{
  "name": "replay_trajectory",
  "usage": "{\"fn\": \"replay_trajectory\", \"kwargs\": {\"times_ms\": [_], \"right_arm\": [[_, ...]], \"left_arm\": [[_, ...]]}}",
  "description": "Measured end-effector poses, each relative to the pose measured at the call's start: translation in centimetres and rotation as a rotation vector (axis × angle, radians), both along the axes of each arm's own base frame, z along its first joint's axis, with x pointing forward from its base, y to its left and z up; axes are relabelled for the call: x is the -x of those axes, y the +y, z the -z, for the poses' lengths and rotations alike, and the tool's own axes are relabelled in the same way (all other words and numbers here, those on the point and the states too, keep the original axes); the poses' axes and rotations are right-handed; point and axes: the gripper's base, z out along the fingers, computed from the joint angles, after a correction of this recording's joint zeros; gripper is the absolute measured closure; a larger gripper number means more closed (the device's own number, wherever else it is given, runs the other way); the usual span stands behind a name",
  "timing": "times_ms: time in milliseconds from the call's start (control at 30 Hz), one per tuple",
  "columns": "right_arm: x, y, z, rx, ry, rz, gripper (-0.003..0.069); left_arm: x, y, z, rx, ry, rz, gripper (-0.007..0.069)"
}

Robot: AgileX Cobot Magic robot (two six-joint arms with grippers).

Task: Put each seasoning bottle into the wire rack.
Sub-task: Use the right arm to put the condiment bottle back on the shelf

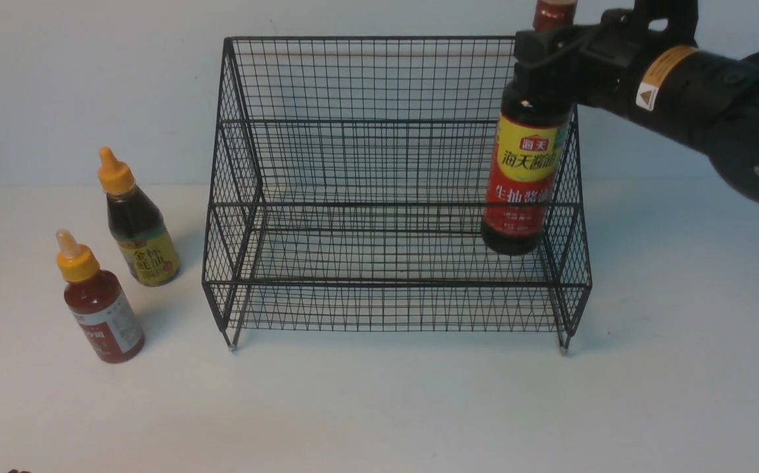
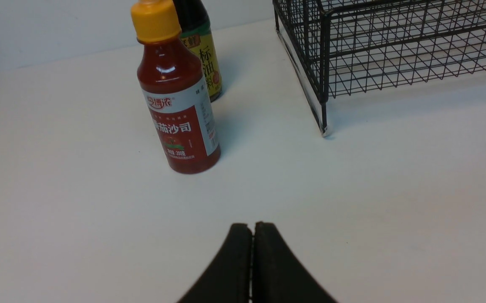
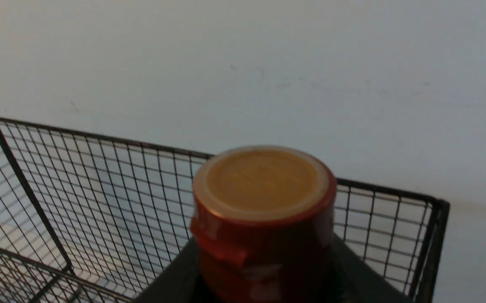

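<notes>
While clamped on the neck of the tall dark bottle (image 1: 524, 171), R gripper (image 1: 542, 52) held it upright, brown cap (image 3: 264, 185) up, at the R end of the wire rack (image 1: 379, 79). I couldn't tell whether its base sat on a tier.

L gripper (image 2: 252, 235): jaws pressed together, nothing btwn, over the table (image 1: 379, 407).

Outside the rack, to its L, on the table I noted:
- red-sauce bottle (image 1: 100, 309), white-red label, nearer me
- small dark bottle (image 1: 139, 230), yellow label, just behind it

Both upright, yellow nozzle caps.
</notes>
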Motion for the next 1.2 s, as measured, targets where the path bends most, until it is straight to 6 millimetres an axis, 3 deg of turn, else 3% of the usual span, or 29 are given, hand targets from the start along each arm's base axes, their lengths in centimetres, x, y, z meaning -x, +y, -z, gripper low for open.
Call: {"fn": "replay_trajectory", "kwargs": {"times_ms": [333,767,900,1033,1200], "right_arm": [[-0.1,1.2,1.8,-0.001,0.095,-0.002,0.0385],[0.0,3.0,2.1,0.047,0.054,-0.078,0.0385],[0.0,3.2,2.1,0.037,0.053,-0.082,0.0338],[0.5,3.2,1.1,0.014,0.027,-0.088,0.0243],[2.1,2.4,-2.2,-0.004,-0.029,-0.073,0.0184]], "left_arm": [[0.0,0.0,0.0,0.000,0.000,0.000,0.0636],[0.0,0.0,0.0,0.000,0.000,0.000,0.0636],[0.0,0.0,0.0,0.000,0.000,0.000,0.0636],[0.0,0.0,0.0,0.000,0.000,0.000,0.0636],[0.0,0.0,0.0,0.000,0.000,0.000,0.0636]]}}
